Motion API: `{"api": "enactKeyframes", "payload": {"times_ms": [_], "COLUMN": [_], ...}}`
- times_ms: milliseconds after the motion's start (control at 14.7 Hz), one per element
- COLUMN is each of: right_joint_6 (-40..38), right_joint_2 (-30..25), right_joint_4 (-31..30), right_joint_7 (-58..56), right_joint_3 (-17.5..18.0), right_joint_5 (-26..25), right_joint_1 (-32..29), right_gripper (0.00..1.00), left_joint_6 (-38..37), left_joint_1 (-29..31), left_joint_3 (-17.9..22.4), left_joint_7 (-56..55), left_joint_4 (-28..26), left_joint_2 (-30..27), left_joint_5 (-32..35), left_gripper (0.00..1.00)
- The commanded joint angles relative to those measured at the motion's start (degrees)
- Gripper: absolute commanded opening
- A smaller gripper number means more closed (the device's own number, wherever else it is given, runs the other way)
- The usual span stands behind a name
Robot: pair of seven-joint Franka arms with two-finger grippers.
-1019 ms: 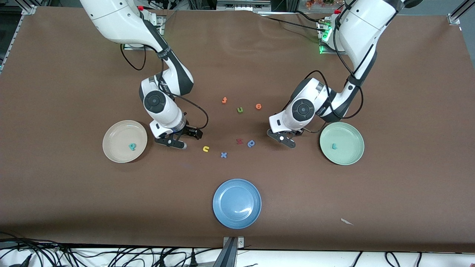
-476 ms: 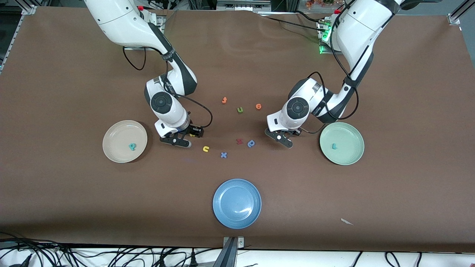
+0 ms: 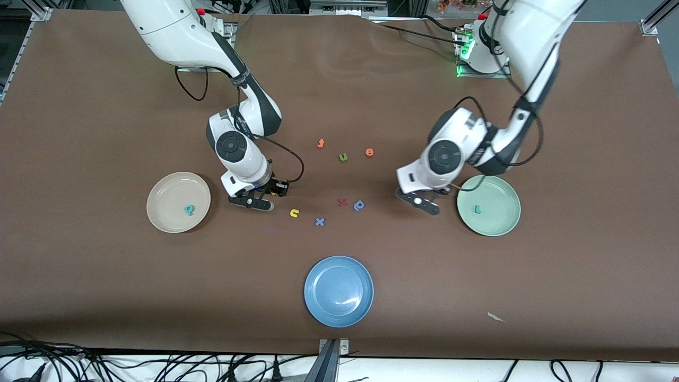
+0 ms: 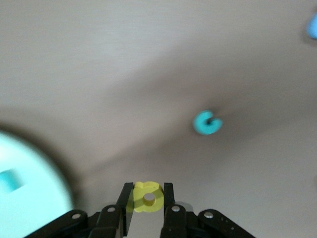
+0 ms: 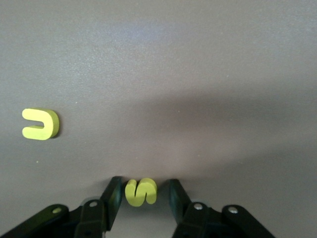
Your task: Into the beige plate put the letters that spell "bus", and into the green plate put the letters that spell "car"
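My left gripper [image 3: 424, 204] [image 4: 148, 191] is shut on the yellow a [image 4: 148, 197] and hangs over the table beside the green plate [image 3: 498, 225] [image 4: 29, 163]. The teal r [image 3: 478, 209] [image 4: 9, 179] lies in that plate. The teal c [image 4: 207, 122] rests on the table; the front view hides it under the arm. My right gripper [image 3: 262, 200] [image 5: 142, 186] is down at the table beside the beige plate [image 3: 164, 191], its fingers either side of the yellow s [image 5: 141, 192] with a gap on one side. The teal b [image 3: 189, 210] lies in the beige plate. The yellow u [image 3: 294, 213] [image 5: 40, 124] lies close by.
A blue plate [image 3: 338, 291] sits nearest the front camera. Two orange letters [image 3: 320, 142] [image 3: 370, 152], a green u [image 3: 343, 157], a red letter [image 3: 342, 201], a darker blue letter [image 3: 359, 205] and a blue x [image 3: 319, 222] lie mid-table.
My left gripper has shifted toward the green plate with the yellow a in it. My right gripper has edged toward the table's middle and settled at the yellow s.
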Motion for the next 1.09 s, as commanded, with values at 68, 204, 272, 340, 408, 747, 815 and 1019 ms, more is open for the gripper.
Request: {"api": "enactKeyframes", "payload": {"times_ms": [68, 204, 272, 340, 408, 747, 815, 1019], "right_joint_6": [0.6, 0.6, 0.6, 0.6, 0.6, -2.6, -6.1, -13.8], "right_joint_2": [0.7, 0.8, 0.9, 0.9, 0.9, 0.3, 0.1, -2.2], "right_joint_4": [0.0, 0.3, 0.2, 0.3, 0.2, 2.1, 4.2, 6.3], "right_joint_7": [0.9, 0.8, 0.8, 0.9, 0.9, 0.2, -0.8, -8.0], "right_joint_3": [-0.4, -0.4, -0.4, -0.4, -0.4, -0.5, -1.0, -4.6], "right_joint_5": [-0.8, -1.0, -1.4, -1.6, -1.6, -1.8, -1.9, -2.4], "right_joint_1": [1.0, 0.9, 0.9, 0.9, 0.9, 0.8, 0.5, 0.5], "right_gripper": [0.37, 0.34, 0.31, 0.30, 0.28, 0.20, 0.20, 0.19], "left_joint_6": [-2.3, -2.2, -2.1, -1.9, -1.7, -1.8, -2.1, -5.0], "left_joint_1": [7.7, 10.7, 11.6, 12.3, 13.3, 15.2, 15.1, 15.0], "left_joint_3": [-0.2, -0.1, -0.1, -0.1, -0.1, -0.6, -0.8, -4.8], "left_joint_7": [5.7, 7.8, 8.1, 8.1, 8.1, 8.0, 7.9, 4.4], "left_joint_4": [-1.1, -1.4, -1.5, -1.7, -1.7, -1.6, -1.5, -0.4], "left_joint_2": [-1.4, -0.3, 0.3, 1.1, 2.3, 3.6, 2.6, -0.5], "left_joint_5": [1.5, 1.6, 2.1, 3.7, 5.5, 7.1, 7.1, 5.3], "left_gripper": [0.00, 0.00, 0.00, 0.00, 0.00, 1.00, 1.00, 1.00]}}
